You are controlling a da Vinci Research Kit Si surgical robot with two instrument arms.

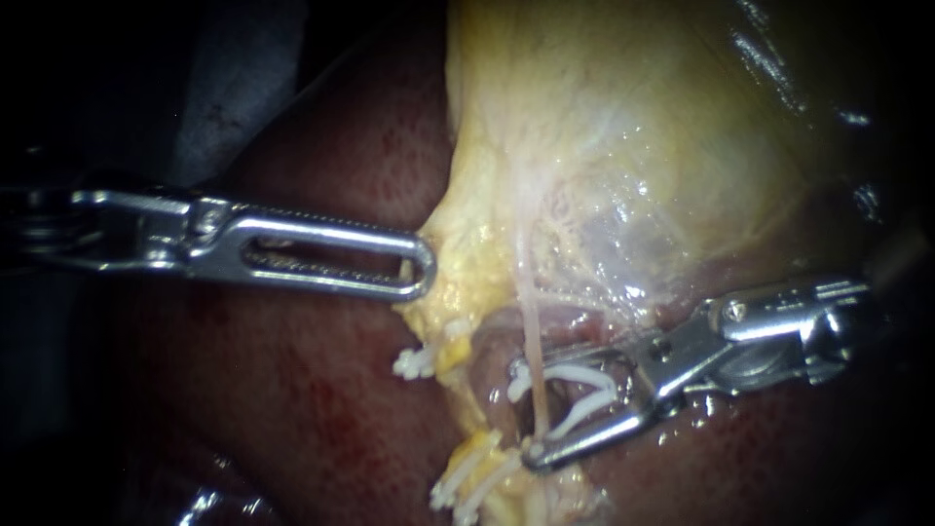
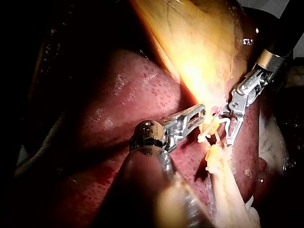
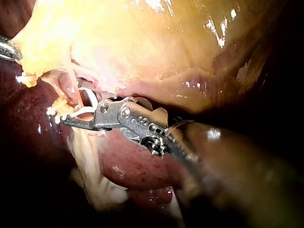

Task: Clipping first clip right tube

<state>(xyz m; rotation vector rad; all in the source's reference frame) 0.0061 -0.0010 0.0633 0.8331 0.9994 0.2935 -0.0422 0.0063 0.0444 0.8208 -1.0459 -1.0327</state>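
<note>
Dark red liver (image 1: pixel 321 409) makes the ground behind everything, wet and shining, with black beyond it.

Our right instrument (image 1: pixel 563 409) comes in low, and its jaws stand apart with a white clip (image 1: pixel 579 375) seated between them, one leg against each jaw. The clip is open in a V. The right tube (image 1: pixel 529 321) runs down from the gallbladder (image 1: pixel 623 146) and passes between the clip's legs, close to their open ends. From the right wrist view we cannot tell whether either leg touches the tube yet.

We judge the tube soft, slick and easily torn. It is a thin, pale, wet thread, drawn fairly straight, so it would stretch or cut through before it resisted. The place to take it is the bare stretch below the gallbladder's filmy edge, with the clip square across it and the whole width inside the legs. The clip itself looks light and springy.

Further out, our left instrument (image 1: pixel 414 273) lies level across the liver. Its slotted jaws lie together, and their tip seems to pinch the gallbladder's yellow edge, which tents toward it.

Other clips (image 1: pixel 467 482) sit on a yellow strand (image 1: pixel 450 358) left of the right tube, the lower ones right beside the open clip.

No dish or tray shows; only the right jaws carry anything.
</note>
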